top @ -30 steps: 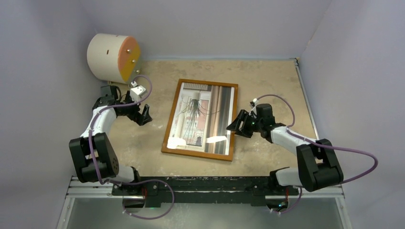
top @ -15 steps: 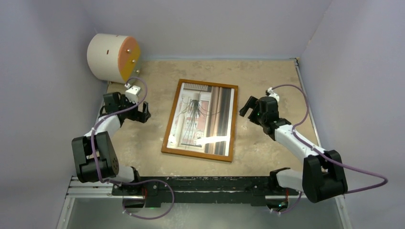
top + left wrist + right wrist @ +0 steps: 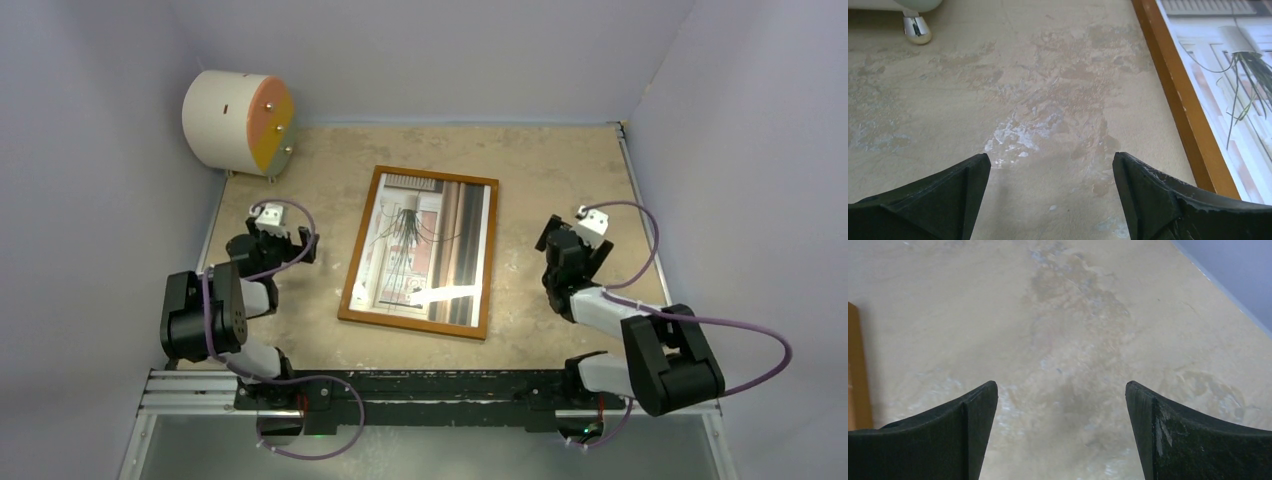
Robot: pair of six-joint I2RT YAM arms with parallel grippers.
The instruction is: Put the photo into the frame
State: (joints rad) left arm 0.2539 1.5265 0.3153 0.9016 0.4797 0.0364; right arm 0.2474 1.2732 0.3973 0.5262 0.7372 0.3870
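Observation:
The orange-brown wooden frame [image 3: 357,265] lies flat mid-table, and the photo [image 3: 425,250] of a spindly plant by a window lies inside it, with a bright glare on its lower part. In the left wrist view the frame's left rail [image 3: 1180,95] and the photo [image 3: 1233,75] run along the right side. My left gripper [image 3: 290,243] stands open over bare table left of the frame, nothing between its fingers. My right gripper [image 3: 568,245] is open to the right of the frame, also holding nothing; a sliver of frame [image 3: 857,370] shows at its view's left edge.
A cream-and-orange cylinder [image 3: 236,120] lies on its side at the back left corner, one of its shiny feet [image 3: 915,27] visible from the left wrist. Grey walls close in the table on three sides. The arm bases sit on a rail at the near edge.
My right gripper moved out to the right, away from the frame. The right gripper left the frame's right edge and opened wide. The photo stayed in the frame.

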